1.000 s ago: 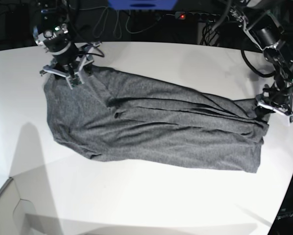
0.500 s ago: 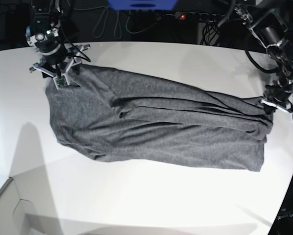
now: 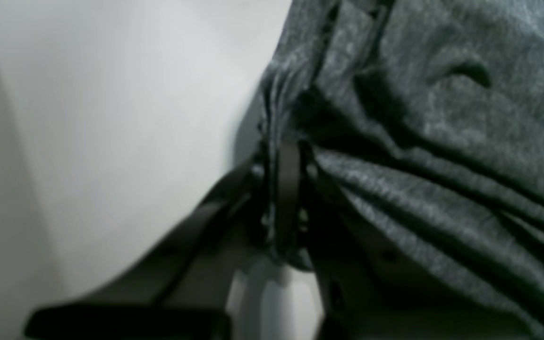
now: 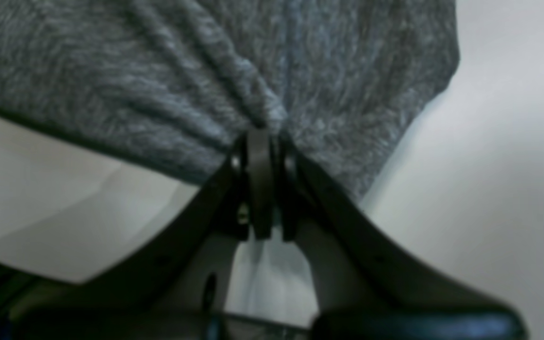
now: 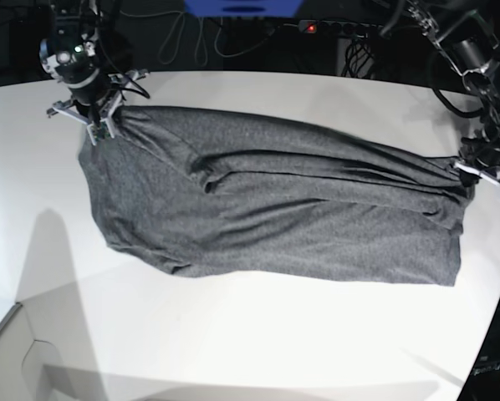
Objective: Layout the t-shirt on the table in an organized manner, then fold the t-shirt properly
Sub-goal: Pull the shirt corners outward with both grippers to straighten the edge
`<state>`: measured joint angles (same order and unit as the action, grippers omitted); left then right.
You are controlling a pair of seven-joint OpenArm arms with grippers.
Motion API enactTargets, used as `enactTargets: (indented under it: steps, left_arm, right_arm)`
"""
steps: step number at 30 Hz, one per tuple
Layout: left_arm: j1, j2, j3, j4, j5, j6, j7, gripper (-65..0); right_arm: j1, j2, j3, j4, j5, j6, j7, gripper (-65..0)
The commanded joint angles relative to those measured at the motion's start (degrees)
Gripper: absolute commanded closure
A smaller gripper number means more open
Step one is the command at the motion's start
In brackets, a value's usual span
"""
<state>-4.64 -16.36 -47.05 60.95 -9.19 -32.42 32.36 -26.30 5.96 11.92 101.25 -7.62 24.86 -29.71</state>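
Both pincers are clamped on cloth: our left gripper [image 3: 285, 189] pinches a bunched edge of the t-shirt [image 5: 275, 200] at the right, our right gripper [image 4: 260, 156] nips a gathered corner at the far left. The shirt lies stretched across the table [image 5: 233, 351], creased along its length. To spread it well, we judge both ends should be pulled apart evenly and low. Each arm reaches down from the far side, wrists angled toward the cloth.
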Motion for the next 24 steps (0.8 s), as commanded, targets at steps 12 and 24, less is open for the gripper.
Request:
enactTargets:
  steps: [12, 24]
  left_arm:
    - [7.1, -1.7, -0.4, 9.1, 0.2, 0.2, -0.7, 0.0]
    - [14.8, -1.6, -0.6, 13.8, 0.2, 0.2, -0.7, 0.0]
  right_arm:
    - [-4.2, 0.6, 0.3, 4.9, -1.1, 0.1, -1.5, 0.0]
    - [-10.4, 0.7, -1.3, 6.4, -1.0, 0.1, 1.4, 0.0]
